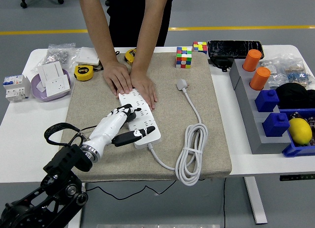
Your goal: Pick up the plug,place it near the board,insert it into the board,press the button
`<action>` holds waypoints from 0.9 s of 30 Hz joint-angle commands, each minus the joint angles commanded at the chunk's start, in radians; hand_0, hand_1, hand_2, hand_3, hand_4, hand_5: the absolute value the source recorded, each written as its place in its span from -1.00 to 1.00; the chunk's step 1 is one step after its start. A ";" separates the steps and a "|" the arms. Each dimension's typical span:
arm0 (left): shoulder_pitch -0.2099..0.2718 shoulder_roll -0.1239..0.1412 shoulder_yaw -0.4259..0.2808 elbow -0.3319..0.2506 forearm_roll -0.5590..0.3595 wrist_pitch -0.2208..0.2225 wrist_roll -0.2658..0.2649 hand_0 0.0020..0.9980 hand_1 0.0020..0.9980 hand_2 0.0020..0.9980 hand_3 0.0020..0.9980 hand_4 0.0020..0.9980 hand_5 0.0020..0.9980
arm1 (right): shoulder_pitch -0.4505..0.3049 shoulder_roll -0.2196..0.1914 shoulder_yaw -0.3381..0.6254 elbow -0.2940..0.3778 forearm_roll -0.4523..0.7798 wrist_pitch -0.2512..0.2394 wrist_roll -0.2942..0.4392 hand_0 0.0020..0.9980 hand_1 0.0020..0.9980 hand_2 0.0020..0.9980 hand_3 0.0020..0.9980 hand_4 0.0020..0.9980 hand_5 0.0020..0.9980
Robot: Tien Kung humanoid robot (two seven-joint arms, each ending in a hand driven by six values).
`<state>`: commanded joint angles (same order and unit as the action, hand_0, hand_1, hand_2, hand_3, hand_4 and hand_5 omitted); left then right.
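Power strip [142, 120] partly hidden under person's hands [129, 80], robot hand [120, 125].

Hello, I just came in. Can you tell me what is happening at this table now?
The robot's left hand is over the near end of the white power strip on the beige mat, one finger stretched toward its button end. It holds nothing. A person at the far side presses both hands on the strip's far end to hold it. The strip's own white plug and coiled cable lie loose on the mat to the right. The right arm is not visible.
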<state>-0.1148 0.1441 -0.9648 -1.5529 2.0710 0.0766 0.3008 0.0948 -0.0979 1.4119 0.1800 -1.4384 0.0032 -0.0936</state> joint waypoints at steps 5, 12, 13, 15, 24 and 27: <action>-0.004 0.002 -0.007 -0.012 0.036 0.017 -0.014 1.00 0.91 0.83 0.81 1.00 1.00 | 0.000 0.000 0.000 0.000 -0.001 0.000 -0.001 0.75 0.45 0.43 0.42 1.00 0.34; -0.008 0.000 -0.011 -0.027 0.076 0.025 -0.012 1.00 0.90 0.81 0.79 1.00 1.00 | 0.002 0.000 -0.001 0.000 0.003 -0.001 0.000 0.75 0.45 0.44 0.42 1.00 0.34; -0.007 -0.001 -0.012 -0.027 0.080 0.024 -0.009 1.00 0.90 0.81 0.79 1.00 1.00 | 0.001 0.000 0.000 0.000 0.003 -0.001 0.000 0.75 0.45 0.44 0.42 1.00 0.34; -0.006 -0.003 -0.022 -0.024 0.115 0.007 0.025 1.00 0.90 0.81 0.79 1.00 1.00 | 0.001 0.001 0.002 0.000 0.002 -0.001 0.000 0.75 0.45 0.44 0.42 1.00 0.34; 0.000 -0.002 -0.043 -0.007 0.180 -0.061 0.139 1.00 1.00 0.90 0.79 1.00 1.00 | 0.000 0.002 0.005 0.000 0.001 -0.001 0.001 0.75 0.45 0.43 0.42 1.00 0.34; 0.001 -0.003 -0.045 -0.006 0.179 -0.074 0.152 1.00 1.00 0.90 0.79 1.00 1.00 | 0.001 0.002 0.005 0.000 0.001 -0.001 0.001 0.75 0.45 0.43 0.42 1.00 0.34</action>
<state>-0.1135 0.1416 -1.0095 -1.5590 2.2503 0.0026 0.4525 0.0960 -0.0960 1.4168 0.1800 -1.4370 0.0023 -0.0925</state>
